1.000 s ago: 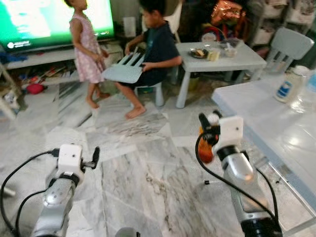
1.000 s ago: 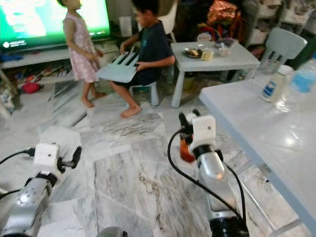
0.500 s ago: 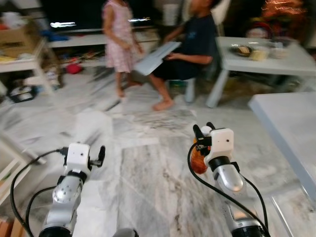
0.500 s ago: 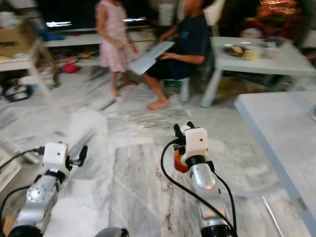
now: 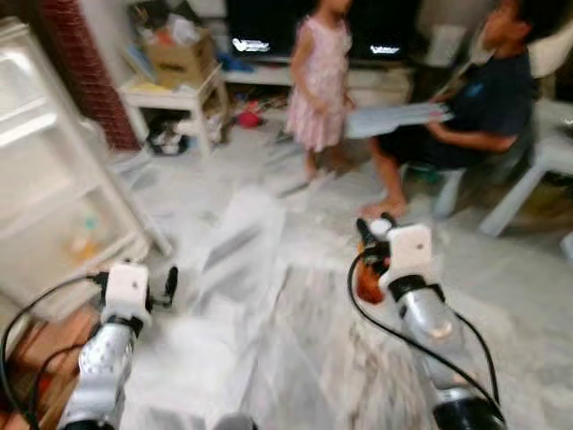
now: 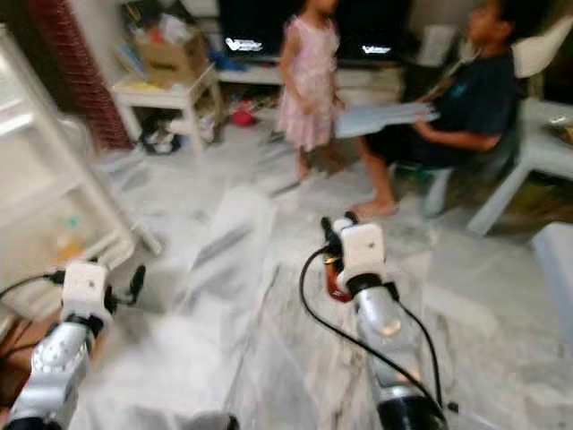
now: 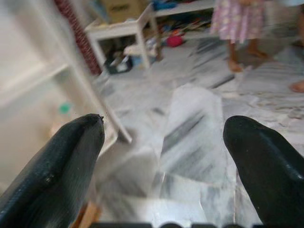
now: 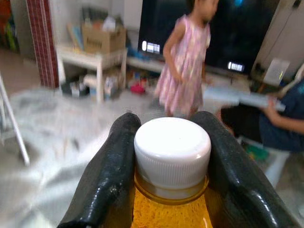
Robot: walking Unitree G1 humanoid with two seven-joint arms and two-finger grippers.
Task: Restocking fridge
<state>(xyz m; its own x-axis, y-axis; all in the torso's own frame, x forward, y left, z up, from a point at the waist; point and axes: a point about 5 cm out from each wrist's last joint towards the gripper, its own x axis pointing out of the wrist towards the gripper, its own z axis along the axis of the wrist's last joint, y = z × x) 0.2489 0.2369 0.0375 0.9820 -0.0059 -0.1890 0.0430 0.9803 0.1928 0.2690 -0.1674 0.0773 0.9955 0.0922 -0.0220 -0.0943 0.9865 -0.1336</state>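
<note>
Gripping just under its white screw cap, the right gripper (image 8: 168,190) has its two black fingers (image 8: 111,175) closed on a bottle of orange-yellow liquid (image 8: 171,209), carried upright above the grey-veined marble floor (image 5: 269,358). The left gripper (image 7: 164,142) hangs with its fingers spread wide and holds nothing. At the robot's left stands what looks like a white open fridge door with shelves (image 5: 54,188), though the picture is blurred. Ahead, a person in a pink dress (image 5: 320,72) stands beside a seated person in a dark shirt (image 5: 483,98).
</note>
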